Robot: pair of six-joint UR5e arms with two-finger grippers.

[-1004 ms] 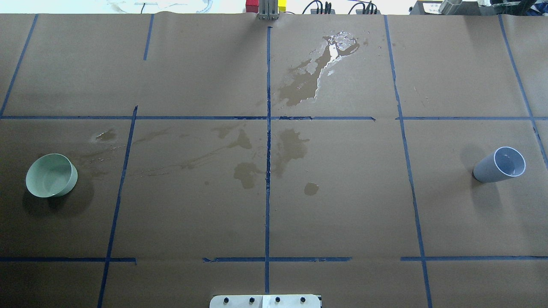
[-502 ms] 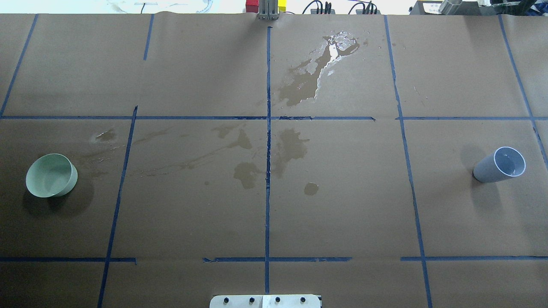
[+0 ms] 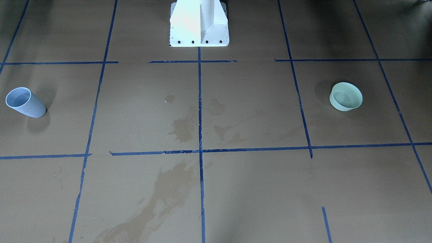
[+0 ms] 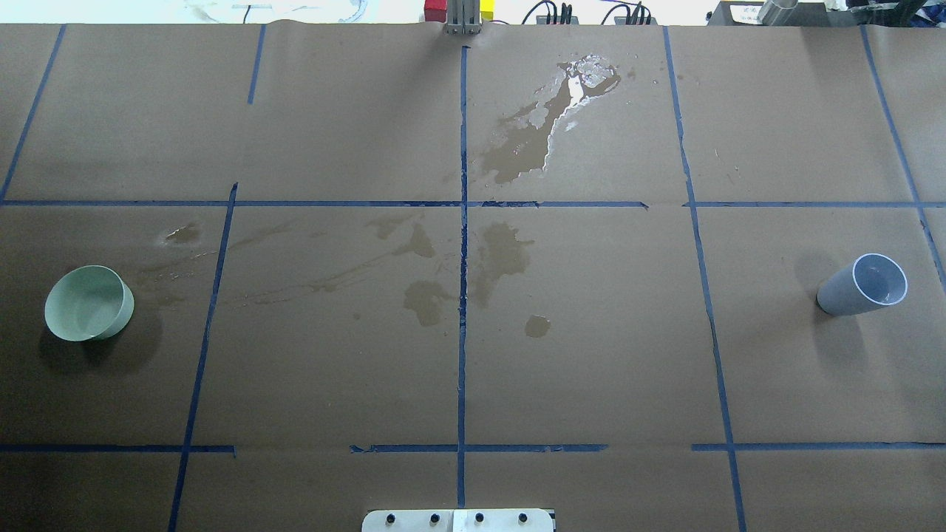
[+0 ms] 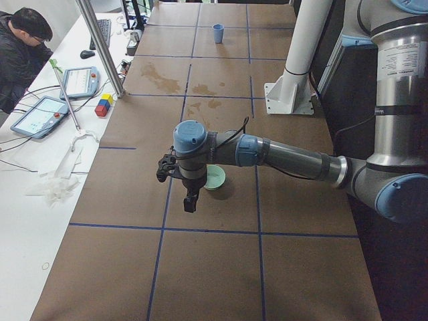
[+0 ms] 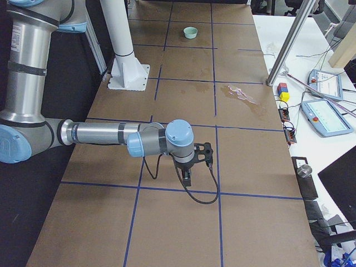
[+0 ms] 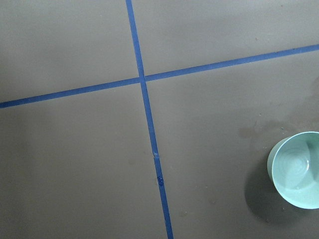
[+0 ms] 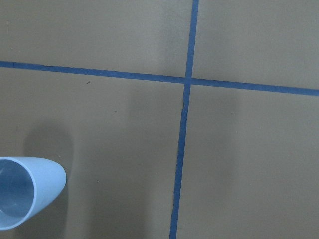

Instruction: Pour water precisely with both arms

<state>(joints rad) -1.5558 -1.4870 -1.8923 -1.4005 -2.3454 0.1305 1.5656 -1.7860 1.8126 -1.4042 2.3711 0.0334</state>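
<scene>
A pale green bowl (image 4: 89, 303) stands upright on the robot's left side of the table; it also shows in the left wrist view (image 7: 298, 169). A light blue cup (image 4: 865, 284) stands upright on the right side and shows in the right wrist view (image 8: 25, 191). Spilled water (image 4: 547, 125) lies as glossy wet patches on the brown paper. My left arm (image 5: 287, 154) hangs its gripper (image 5: 190, 200) above the table just outside the bowl (image 5: 215, 177). My right arm (image 6: 105, 133) hangs its gripper (image 6: 187, 179) above the table. I cannot tell whether either gripper is open or shut.
Brown paper with blue tape lines (image 4: 463, 222) covers the table. Darker damp stains (image 4: 502, 255) mark its middle. The white pedestal base (image 3: 199, 23) stands at the robot's edge. Tablets, coloured blocks (image 5: 103, 105) and a seated person (image 5: 23, 47) are along the far side.
</scene>
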